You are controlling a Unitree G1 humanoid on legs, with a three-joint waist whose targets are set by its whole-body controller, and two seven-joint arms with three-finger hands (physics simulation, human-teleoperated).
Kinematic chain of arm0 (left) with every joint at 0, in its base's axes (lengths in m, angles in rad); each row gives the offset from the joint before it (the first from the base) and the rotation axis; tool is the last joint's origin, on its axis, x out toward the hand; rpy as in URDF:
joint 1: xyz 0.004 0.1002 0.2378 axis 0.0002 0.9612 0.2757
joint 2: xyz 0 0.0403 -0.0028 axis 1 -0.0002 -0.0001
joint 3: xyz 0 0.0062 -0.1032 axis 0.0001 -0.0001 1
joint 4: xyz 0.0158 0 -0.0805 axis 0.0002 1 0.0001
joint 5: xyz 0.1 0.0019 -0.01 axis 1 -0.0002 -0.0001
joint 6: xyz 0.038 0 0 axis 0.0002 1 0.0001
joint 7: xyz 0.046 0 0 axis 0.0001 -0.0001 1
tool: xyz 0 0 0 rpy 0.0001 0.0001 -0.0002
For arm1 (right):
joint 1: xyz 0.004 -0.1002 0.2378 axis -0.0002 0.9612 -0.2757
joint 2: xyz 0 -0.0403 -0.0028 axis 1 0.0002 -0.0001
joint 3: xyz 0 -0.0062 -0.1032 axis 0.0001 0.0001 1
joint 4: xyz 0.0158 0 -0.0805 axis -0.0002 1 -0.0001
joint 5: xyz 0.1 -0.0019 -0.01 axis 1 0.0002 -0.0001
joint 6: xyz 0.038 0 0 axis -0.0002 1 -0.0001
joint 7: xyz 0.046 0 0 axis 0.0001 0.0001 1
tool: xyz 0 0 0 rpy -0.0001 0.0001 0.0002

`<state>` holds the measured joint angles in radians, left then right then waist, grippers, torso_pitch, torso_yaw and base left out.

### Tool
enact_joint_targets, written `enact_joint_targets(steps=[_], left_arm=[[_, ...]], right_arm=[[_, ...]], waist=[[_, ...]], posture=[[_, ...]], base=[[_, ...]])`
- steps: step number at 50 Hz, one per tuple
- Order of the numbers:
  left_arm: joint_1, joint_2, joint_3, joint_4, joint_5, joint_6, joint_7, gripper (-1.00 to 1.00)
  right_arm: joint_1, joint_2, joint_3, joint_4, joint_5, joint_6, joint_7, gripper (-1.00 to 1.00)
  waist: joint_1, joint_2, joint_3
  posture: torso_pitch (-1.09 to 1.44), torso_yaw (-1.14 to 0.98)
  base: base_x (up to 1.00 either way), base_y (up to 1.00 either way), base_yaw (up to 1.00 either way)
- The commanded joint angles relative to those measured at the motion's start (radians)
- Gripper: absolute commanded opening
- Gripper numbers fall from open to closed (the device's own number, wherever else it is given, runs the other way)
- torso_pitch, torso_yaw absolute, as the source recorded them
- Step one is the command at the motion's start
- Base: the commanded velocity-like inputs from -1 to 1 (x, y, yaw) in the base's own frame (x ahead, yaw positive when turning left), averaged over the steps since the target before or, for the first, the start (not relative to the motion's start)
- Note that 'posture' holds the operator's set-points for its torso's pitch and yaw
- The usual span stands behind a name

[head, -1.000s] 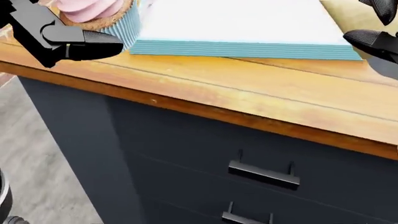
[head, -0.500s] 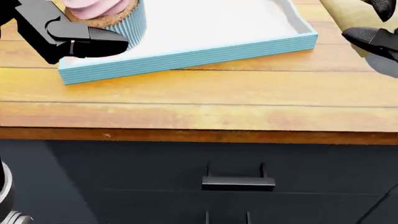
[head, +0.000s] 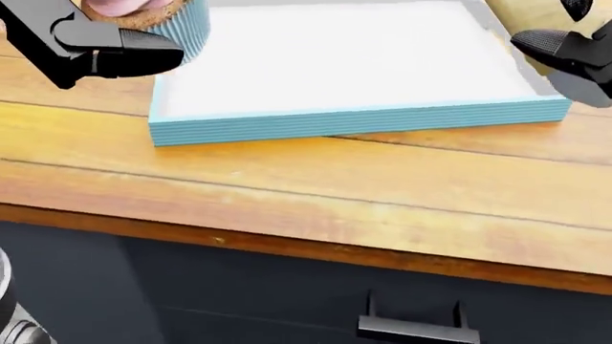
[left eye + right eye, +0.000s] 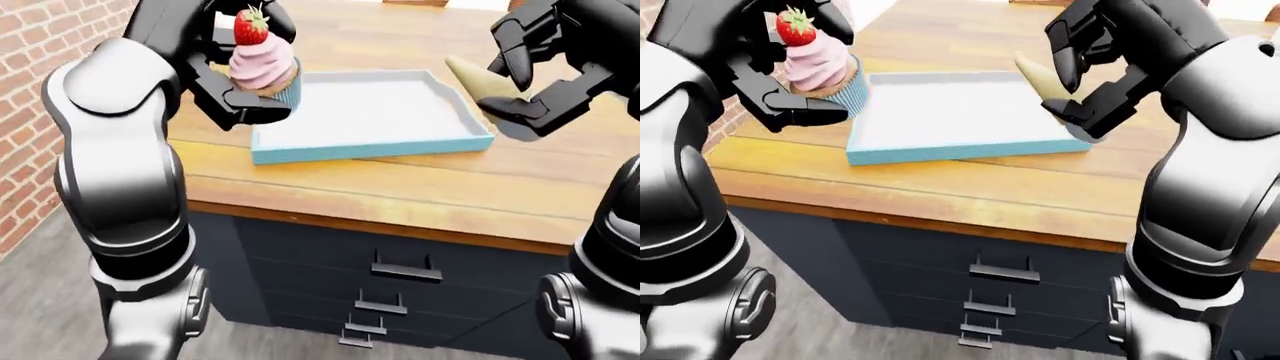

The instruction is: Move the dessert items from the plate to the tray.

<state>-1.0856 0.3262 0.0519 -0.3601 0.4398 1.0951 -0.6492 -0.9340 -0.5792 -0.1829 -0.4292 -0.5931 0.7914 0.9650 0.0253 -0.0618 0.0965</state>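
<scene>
- Left hand (image 4: 240,82): fingers closed round the cupcake (image 4: 263,66), pink frosting, strawberry on top, held above the tray's (image 4: 370,144) left edge.
- Tray: pale blue, on the wooden counter (image 4: 400,187); interior bare.
- Right hand (image 4: 545,71): fingers closed round a tan cone (image 4: 478,81), partly hidden.
- Head view crops the cupcake top.

The glossy grey-and-black left arm rises bent at the scene's left, its black three-finger left hand (image 4: 240,82) closed round a pink-frosted cupcake with a strawberry on top (image 4: 260,64). The right arm bends in from the right, its right hand (image 4: 535,71) raised, fingers closed round a tan cone.
</scene>
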Motion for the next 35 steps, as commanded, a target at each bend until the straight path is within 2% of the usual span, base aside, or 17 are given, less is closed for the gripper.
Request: enact_joint_targets(steps=[1, 2, 7, 10, 11, 14, 16, 20, 22, 23, 24, 25, 28, 30, 33, 34, 35], left_arm=[[-0.047, 0.009, 0.004, -0.013, 0.001, -0.014, -0.004, -1.00], [-0.048, 0.009, 0.004, -0.011, 0.002, -0.016, -0.005, -1.00], [-0.051, 0.009, 0.006, -0.006, 0.006, -0.019, -0.008, -1.00], [-0.052, 0.009, 0.010, 0.001, 0.005, -0.028, -0.008, -1.00], [-0.051, 0.010, 0.009, -0.002, 0.006, -0.026, -0.010, -1.00], [-0.051, 0.011, 0.010, -0.007, 0.008, -0.021, -0.012, -1.00], [-0.052, 0.011, 0.012, -0.008, 0.007, -0.022, -0.014, -1.00], [-0.054, 0.012, 0.012, -0.002, 0.005, -0.026, -0.013, -1.00], [-0.057, 0.014, 0.011, -0.003, 0.006, -0.023, -0.014, -1.00], [-0.057, 0.014, 0.011, -0.004, 0.006, -0.023, -0.014, -1.00], [-0.058, 0.014, 0.010, -0.005, 0.007, -0.021, -0.016, -1.00], [-0.059, 0.013, 0.010, -0.001, 0.007, -0.024, -0.015, -1.00], [-0.067, 0.014, 0.008, 0.004, 0.008, -0.024, -0.017, -1.00], [-0.077, 0.018, 0.004, 0.000, 0.012, -0.013, -0.024, -1.00], [-0.087, 0.018, 0.002, 0.005, 0.015, -0.013, -0.028, -1.00], [-0.091, 0.019, -0.003, -0.002, 0.020, -0.004, -0.034, -1.00], [-0.092, 0.016, -0.008, -0.004, 0.024, -0.003, -0.035, -1.00]], right_arm=[[-0.026, -0.012, -0.013, -0.009, -0.010, -0.005, -0.012, -1.00], [-0.030, -0.012, -0.010, -0.010, -0.011, -0.002, -0.010, -1.00], [-0.023, -0.001, -0.009, -0.009, -0.012, -0.009, -0.015, -1.00], [-0.023, 0.002, -0.006, -0.014, -0.014, -0.005, -0.012, -1.00], [-0.023, 0.003, -0.006, -0.016, -0.014, -0.005, -0.010, -1.00], [-0.024, 0.005, -0.006, -0.016, -0.016, -0.005, -0.010, -1.00], [-0.026, 0.006, -0.003, -0.018, -0.018, 0.000, -0.007, -1.00], [-0.030, 0.007, -0.005, -0.015, -0.018, 0.001, -0.008, -1.00], [-0.032, 0.006, -0.006, -0.017, -0.017, 0.003, -0.007, -1.00], [-0.032, 0.005, -0.009, -0.017, -0.016, 0.002, -0.007, -1.00], [-0.029, 0.005, -0.010, -0.018, -0.014, 0.001, -0.007, -1.00], [-0.028, 0.005, -0.011, -0.020, -0.012, 0.003, -0.006, -1.00], [-0.034, -0.001, -0.014, -0.023, -0.008, 0.010, -0.003, -1.00], [-0.038, -0.004, -0.014, -0.022, -0.005, 0.013, -0.004, -1.00], [-0.047, -0.012, -0.013, -0.021, -0.003, 0.017, 0.000, -1.00], [-0.047, -0.014, -0.013, -0.020, -0.002, 0.016, 0.000, -1.00], [-0.050, -0.016, -0.012, -0.019, -0.002, 0.018, 0.002, -1.00]], waist=[[0.000, 0.008, -0.034], [-0.003, 0.013, -0.070], [-0.015, 0.062, -0.066], [-0.026, 0.104, -0.066], [-0.025, 0.093, -0.064], [-0.025, 0.107, -0.065], [-0.023, 0.093, -0.070], [-0.015, 0.052, -0.059], [-0.009, 0.001, -0.075], [-0.013, 0.028, -0.073], [-0.015, 0.015, -0.065], [-0.013, -0.002, -0.039], [-0.015, 0.007, -0.031], [-0.021, 0.025, -0.022], [-0.035, 0.080, -0.030], [-0.037, 0.051, -0.029], [-0.034, 0.053, -0.040]], posture=[[0.00, 0.00], [0.00, 0.00], [0.00, 0.00], [0.00, 0.00], [0.00, 0.00], [0.00, 0.00], [0.00, 0.00], [0.00, 0.00], [0.00, 0.00], [0.00, 0.00], [0.00, 0.00], [0.00, 0.00], [0.00, 0.00], [0.00, 0.00], [0.00, 0.00], [0.00, 0.00], [0.00, 0.00]], base=[[0.02, 0.00, 0.00], [0.15, 0.00, 0.00], [0.15, 0.00, 0.00], [0.16, 0.00, 0.00], [0.16, 0.00, 0.00], [0.15, 0.00, 0.00], [0.15, 0.00, 0.00], [0.15, 0.00, 0.00], [0.14, 0.00, 0.00], [0.13, 0.00, 0.00], [0.08, 0.00, 0.00], [0.00, 0.00, 0.00], [0.00, 0.00, 0.00], [0.00, 0.00, 0.00], [0.00, 0.00, 0.00], [0.00, 0.00, 0.00], [0.00, 0.00, 0.00]])
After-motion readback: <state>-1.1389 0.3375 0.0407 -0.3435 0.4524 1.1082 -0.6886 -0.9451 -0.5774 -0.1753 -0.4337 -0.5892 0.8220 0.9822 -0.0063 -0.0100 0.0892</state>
